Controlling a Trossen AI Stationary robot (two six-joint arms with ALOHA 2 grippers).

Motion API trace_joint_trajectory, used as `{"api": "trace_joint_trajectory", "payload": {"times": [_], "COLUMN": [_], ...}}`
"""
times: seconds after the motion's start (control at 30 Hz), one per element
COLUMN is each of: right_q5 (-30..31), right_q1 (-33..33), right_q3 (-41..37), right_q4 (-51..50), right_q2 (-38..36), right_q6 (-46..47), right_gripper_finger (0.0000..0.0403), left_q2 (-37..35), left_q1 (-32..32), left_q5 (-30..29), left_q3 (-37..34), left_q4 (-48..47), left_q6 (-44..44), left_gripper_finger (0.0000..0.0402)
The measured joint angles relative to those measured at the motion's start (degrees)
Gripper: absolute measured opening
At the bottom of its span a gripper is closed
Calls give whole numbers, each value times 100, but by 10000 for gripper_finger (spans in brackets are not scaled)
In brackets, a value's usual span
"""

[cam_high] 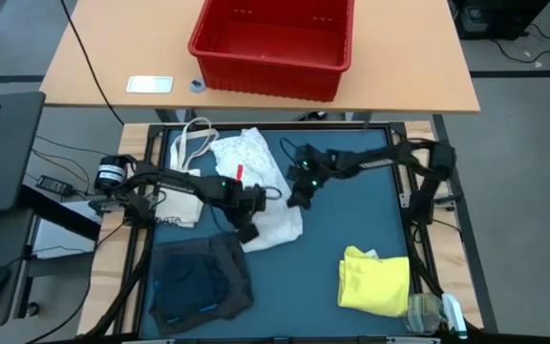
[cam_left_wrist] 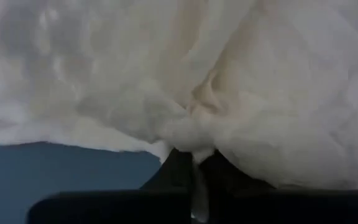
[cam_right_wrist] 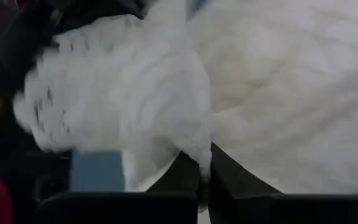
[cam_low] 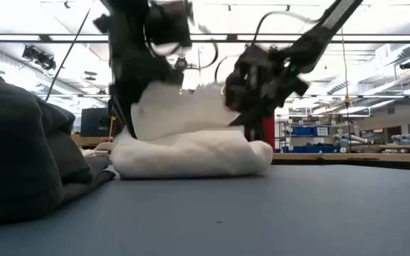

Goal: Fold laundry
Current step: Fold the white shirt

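Note:
The large white lacy garment (cam_high: 256, 182) lies bunched in the middle of the blue mat, and both grippers are shut on it. My left gripper (cam_high: 248, 222) stands at its near side and my right gripper (cam_high: 299, 196) at its right side. In the low view the garment's upper part (cam_low: 184, 107) is raised between the two arms, while its lower roll (cam_low: 191, 158) rests on the mat. A dark grey garment (cam_high: 199, 277) with dark navy blue cloth in it lies near left. A yellow garment (cam_high: 375, 279) lies near right. My left gripper pinches a bunched fold of the white garment (cam_left_wrist: 191, 144) between its two fingers, coming steeply from above. The cloth spreads out beyond the fingertips, several layers gathered. My right gripper pinches a fold of the white garment (cam_right_wrist: 199, 152) between its two fingers, slanting down from the table's right. The cloth is raised there, and its lower part stays on the mat.
A cream tote bag (cam_high: 184, 162) lies at the mat's far left, partly under the left arm. A clear plastic item (cam_high: 428, 311) sits at the near right corner. A red bin (cam_high: 275, 43) stands on the wooden table beyond. Bare mat (cam_high: 351, 220) lies right of centre.

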Motion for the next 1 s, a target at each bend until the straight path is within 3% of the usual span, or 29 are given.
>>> {"api": "trace_joint_trajectory", "payload": {"times": [0.2, 0.33, 0.47, 0.63, 0.83, 0.93, 1.0], "right_q5": [-610, -160, 317, 750, 215, 140, 495], "right_q1": [-470, -600, -753, -916, -743, -307, 71], "right_q3": [464, 493, 497, 501, 501, 501, 464], "right_q4": [33, -4, 44, -84, -590, -1436, -1838], "right_q2": [715, 551, 127, -340, -763, -1004, -1107], "right_q6": [931, 1395, 1413, 1274, 1091, 266, -566], "right_gripper_finger": [75, 120, 135, 133, 133, 133, 133], "left_q2": [0, -81, -416, -1029, -1669, -1981, -2056], "left_q1": [616, 749, 896, 1273, 1620, 1373, 1010], "left_q5": [148, 268, 112, -522, -716, -619, -604], "left_q3": [-335, -142, -79, -76, -76, -76, -76], "left_q4": [278, 183, -93, -780, -1322, -977, -578], "left_q6": [-927, -800, -737, -733, -977, -1077, -672], "left_gripper_finger": [82, 131, 163, 172, 173, 173, 173]}}
